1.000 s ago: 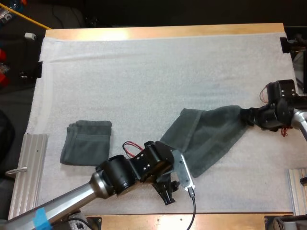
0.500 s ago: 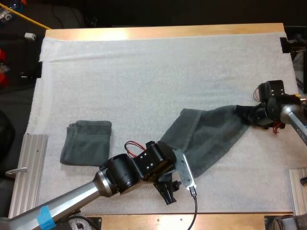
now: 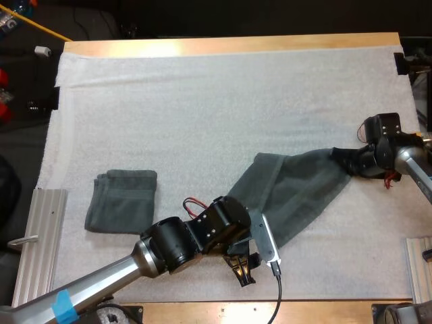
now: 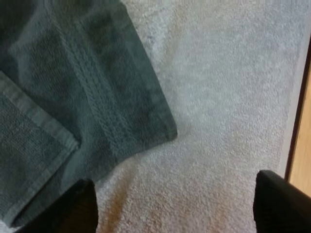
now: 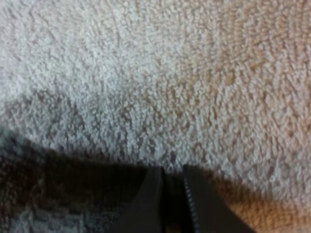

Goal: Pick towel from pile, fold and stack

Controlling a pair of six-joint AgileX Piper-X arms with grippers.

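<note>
As right gripper (image 3: 339, 157) pinches towel (image 3: 297, 192), stack (image 3: 121, 209) apart

Even, diffuse light; soft shadows

The spread towel (image 3: 297, 192) is matt grey-green terry cloth with a ribbed woven band; the folded towel (image 3: 121, 201) at lower left looks alike. The mat (image 3: 202, 101) is white, nubbly and matt. The table (image 3: 229, 44) rim along the top is smooth, faintly glossy wood.
</note>
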